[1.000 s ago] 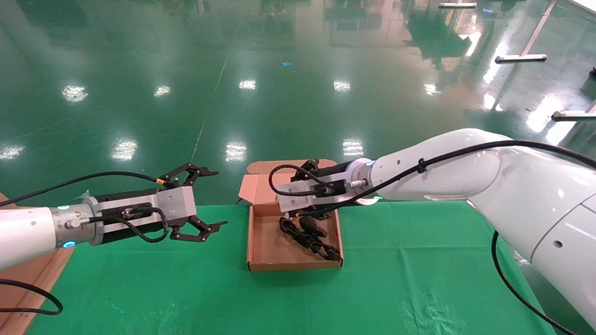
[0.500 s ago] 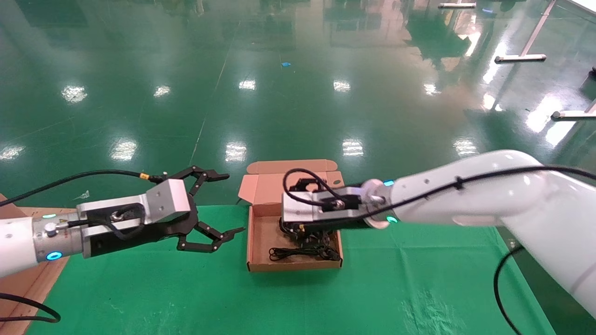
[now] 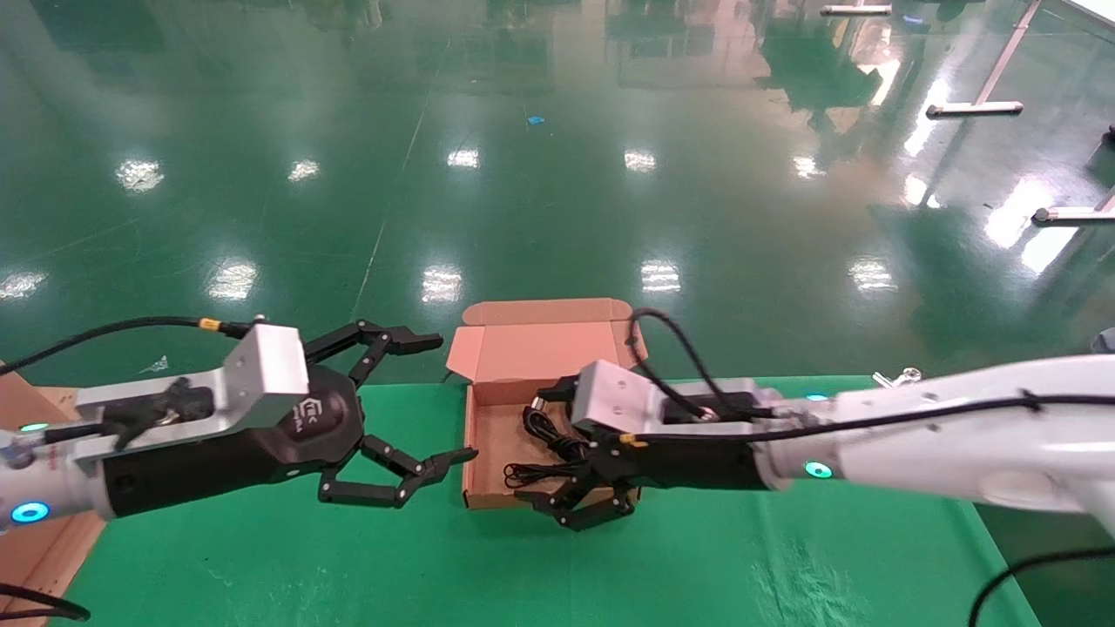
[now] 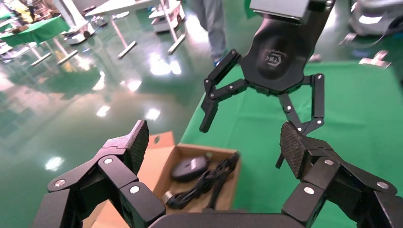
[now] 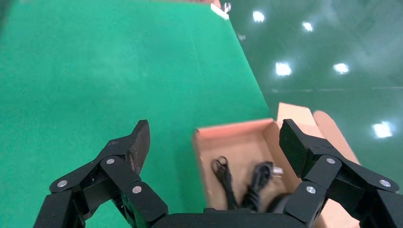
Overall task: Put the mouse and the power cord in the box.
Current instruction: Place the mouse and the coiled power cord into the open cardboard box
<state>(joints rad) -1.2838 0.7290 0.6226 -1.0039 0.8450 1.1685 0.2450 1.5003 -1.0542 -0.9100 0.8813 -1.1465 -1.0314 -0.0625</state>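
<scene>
— Box (image 3: 488, 488) contents?
— Mouse (image 4: 190, 166) and cord (image 4: 209, 179) both lie inside, side by side; lid (image 3: 540, 344) stands open at the far edge.
— Right gripper (image 3: 582, 509)?
— Fingers spread wide, holding nothing, hanging over the box's near right corner.
— Left gripper (image 3: 418, 409)?
— Also wide open and empty, just left of the box above the green cloth (image 3: 261, 557), pointing toward it.

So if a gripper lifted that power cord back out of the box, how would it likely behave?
The power cord would probably sag: its loops lie loose and uneven in the box. The plug end looks heavier and may dangle. It lies close beside the mouse, so it might drag that along.
</scene>
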